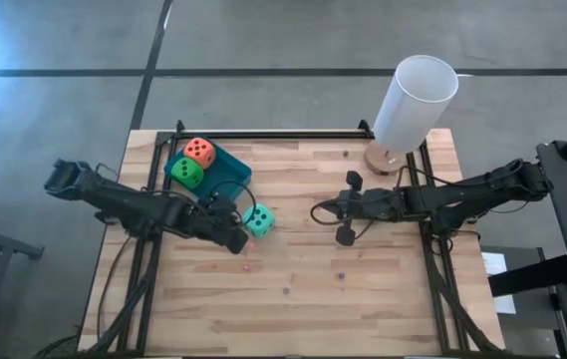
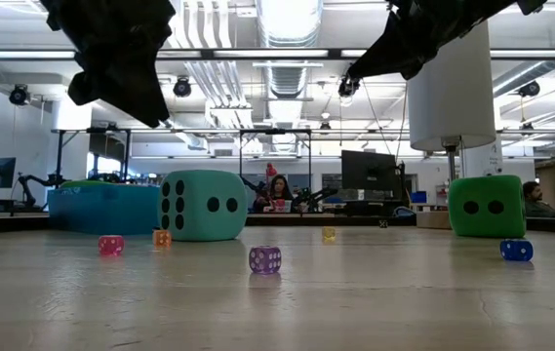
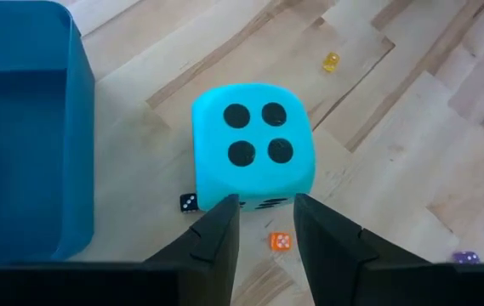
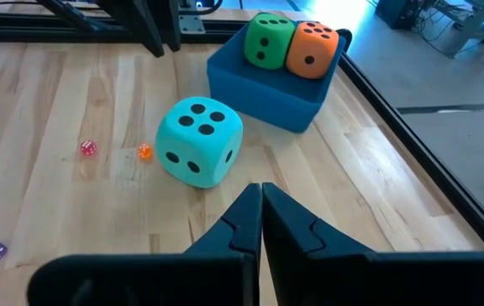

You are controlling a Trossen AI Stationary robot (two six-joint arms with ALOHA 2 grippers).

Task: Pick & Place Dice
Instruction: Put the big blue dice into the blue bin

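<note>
From above, the teal die sits on the table just beside the blue tray, where the orange die and a green die already rest. The left gripper is right at the teal die's near side; the right gripper hangs well apart over mid-table, so the left arm looks far the nearer for this pick.

At table height, the teal die stands on the wood beside the tray, another green die far off to the side, and both arms overhead.

Past the left wrist, its fingers are parted only narrowly, holding nothing, with the teal die straight ahead and wider than the gap; they'd likely need to spread more.

Past the right wrist, its fingers are pressed together, empty, the teal die ahead.
</note>
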